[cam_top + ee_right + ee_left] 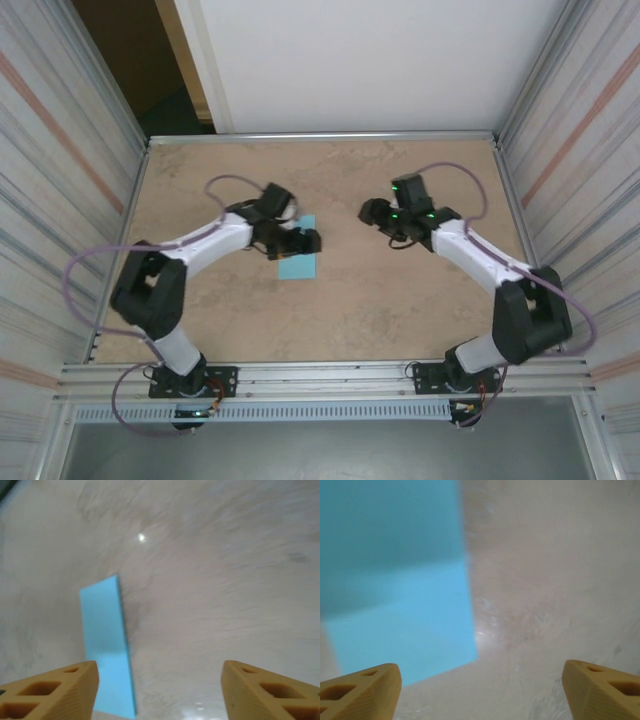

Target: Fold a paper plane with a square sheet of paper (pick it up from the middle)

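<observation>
- Between the tan fingers [360, 690] of the left gripper [481, 672] there was nothing at all. The jaws stood wide apart with bare table [560, 580] in the gap and no grip on anything.
- Right by its left finger lay the square sheet of paper [395, 595], light blue and flat on the table. Its near edge ran behind that finger's tip in the wrist view, and I could not tell whether the two touched. Most of the sheet sat to one side of the gap, not inside it.
- A darker band crossed the sheet's far part. It could have been shade from the arm or a fold, too close to call.
- Across the way, the right gripper [160, 667] was open as well, fingers parted with only table between them and holding nothing. It faced the sheet from well apart and saw it as a slim blue strip.
- From overhead, the left gripper hung over the sheet's far part, near the middle of the table. The right gripper was opposite it and clear of the paper.
- My read: the left gripper sat low and spread so it could pinch or press the paper. The right one stood off to leave room and line up for its own turn.
- There was no dart shape to be seen. The sheet looked like a plain rectangle, so I'd judge the folding to be at an early stage at best.
</observation>
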Tool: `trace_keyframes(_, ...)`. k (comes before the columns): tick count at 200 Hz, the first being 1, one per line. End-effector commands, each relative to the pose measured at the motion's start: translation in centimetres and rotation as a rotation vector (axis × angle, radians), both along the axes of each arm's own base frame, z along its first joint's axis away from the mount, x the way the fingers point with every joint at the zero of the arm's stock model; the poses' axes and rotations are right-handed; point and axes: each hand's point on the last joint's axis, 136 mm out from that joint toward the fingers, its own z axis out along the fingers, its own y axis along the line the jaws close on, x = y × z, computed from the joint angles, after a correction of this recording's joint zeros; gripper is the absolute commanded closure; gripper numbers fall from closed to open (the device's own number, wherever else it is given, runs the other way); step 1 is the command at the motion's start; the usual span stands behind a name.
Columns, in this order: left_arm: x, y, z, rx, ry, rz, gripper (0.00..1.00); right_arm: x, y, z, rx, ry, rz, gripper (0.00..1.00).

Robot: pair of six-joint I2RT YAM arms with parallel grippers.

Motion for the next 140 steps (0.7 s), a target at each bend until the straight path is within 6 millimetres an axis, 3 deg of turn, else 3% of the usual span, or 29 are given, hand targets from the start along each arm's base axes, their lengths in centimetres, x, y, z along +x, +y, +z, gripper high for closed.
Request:
trace_keyframes(1, 0.2, 2.5, 0.9, -0.202, 0.035, 0.160, 0.11, -1.6, 6.3, -1.4, -0.002, 0.038, 0.194, 0.45)
trace_keyframes(33, -0.7, 7.7, 0.2, -0.228, 0.034, 0.298, 0.03, -2.1, 12.9, -4.3, 0.044, 0.118, 0.315, 0.59)
trace_keyframes(57, -1.5, 8.9, 0.0, -0.228, 0.028, 0.312, 0.01, -1.8, 15.2, -6.7, 0.056, 0.179, 0.345, 0.64)
trace_keyframes(98, -2.0, 8.3, -0.1, -0.252, 0.025, 0.272, 0.01, -1.7, 15.5, -10.7, 0.043, 0.287, 0.347, 0.66)
trace_keyframes(140, -2.5, 6.2, -0.7, -0.246, 0.055, 0.194, 0.02, -2.6, 12.7, -13.3, -0.002, 0.357, 0.313, 0.66)
